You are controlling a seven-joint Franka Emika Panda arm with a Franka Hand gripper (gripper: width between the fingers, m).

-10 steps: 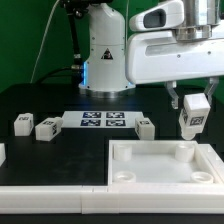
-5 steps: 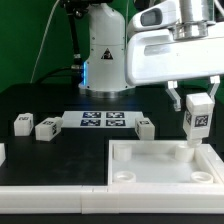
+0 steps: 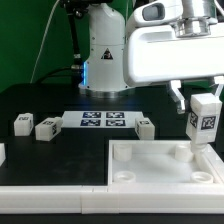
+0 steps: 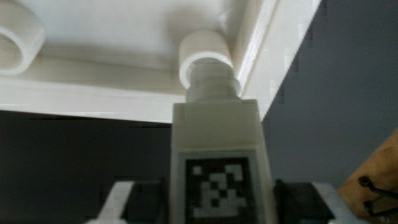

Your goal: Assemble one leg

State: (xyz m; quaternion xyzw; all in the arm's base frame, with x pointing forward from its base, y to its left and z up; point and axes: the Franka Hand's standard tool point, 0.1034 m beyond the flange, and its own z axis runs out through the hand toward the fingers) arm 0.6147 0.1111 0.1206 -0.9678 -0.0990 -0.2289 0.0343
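My gripper (image 3: 204, 108) is shut on a white leg (image 3: 204, 122) with a black-and-white tag on its face. It holds the leg upright over the near right corner socket (image 3: 186, 152) of the large white tray-like piece (image 3: 160, 180). In the wrist view the leg (image 4: 217, 150) runs from my gripper (image 4: 219, 205) toward the round socket (image 4: 206, 60) by the tray's rim, its tip near or touching the socket. Three more legs lie on the black table: two at the exterior view's left (image 3: 23, 123) (image 3: 47, 127) and one right of the marker board (image 3: 145, 127).
The marker board (image 3: 103, 121) lies flat at the table's middle back. The robot's white base (image 3: 103, 55) stands behind it. A second socket (image 4: 22, 45) shows in the wrist view. A white part's edge (image 3: 2, 153) shows at the exterior view's far left.
My gripper has moved toward the exterior view's right with the leg and a little lower, from beside the tray's back edge to over its near right corner socket.
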